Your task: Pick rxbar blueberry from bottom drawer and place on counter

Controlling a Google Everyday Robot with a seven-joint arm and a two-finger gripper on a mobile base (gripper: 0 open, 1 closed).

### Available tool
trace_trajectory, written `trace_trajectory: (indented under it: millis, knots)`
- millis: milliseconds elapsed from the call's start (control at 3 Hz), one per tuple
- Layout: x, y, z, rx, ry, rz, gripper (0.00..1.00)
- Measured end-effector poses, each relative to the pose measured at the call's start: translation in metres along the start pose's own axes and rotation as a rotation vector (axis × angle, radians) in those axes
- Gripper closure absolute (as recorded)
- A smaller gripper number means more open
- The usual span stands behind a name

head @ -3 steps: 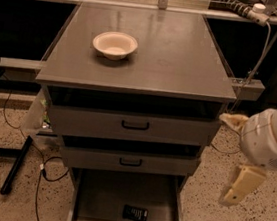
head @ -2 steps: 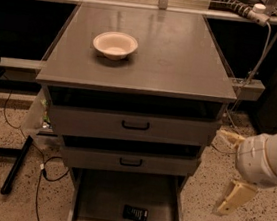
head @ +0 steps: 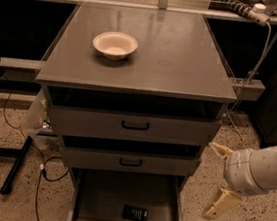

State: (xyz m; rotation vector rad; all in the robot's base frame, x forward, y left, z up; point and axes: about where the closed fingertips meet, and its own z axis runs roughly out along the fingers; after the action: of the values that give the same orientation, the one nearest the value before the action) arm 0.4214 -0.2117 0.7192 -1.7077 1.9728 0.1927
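The rxbar blueberry [head: 135, 214] is a small dark bar with pale print lying flat on the floor of the bottom drawer [head: 102, 199], which is pulled out at the foot of the cabinet. The counter [head: 179, 62] is the broad grey cabinet top above. My gripper [head: 216, 182] is at the lower right, outside the drawer, to the right of the cabinet's front corner. Its two pale fingers [head: 220, 203] stand wide apart and hold nothing.
A white bowl [head: 115, 44] sits on the counter's left half. Two upper drawers with black handles [head: 135, 125] stand slightly out. A black leg and cables [head: 16, 165] lie on the speckled floor at left. A rail with a cable [head: 244, 88] runs at right.
My arm has moved down and a little to the left beside the cabinet. The fingers stay apart. The bar and bowl have not moved.
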Motion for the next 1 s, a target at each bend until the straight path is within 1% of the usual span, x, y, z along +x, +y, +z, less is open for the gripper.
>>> trace_trajectory:
  millis: [333,667,1000]
  knots:
    - [0.015,0.009,0.047,-0.028,0.005,-0.001,0.00]
    - [0.045,0.014,0.110,-0.010,-0.005,-0.015,0.00]
    - [0.071,0.012,0.164,0.021,-0.071,-0.026,0.00]
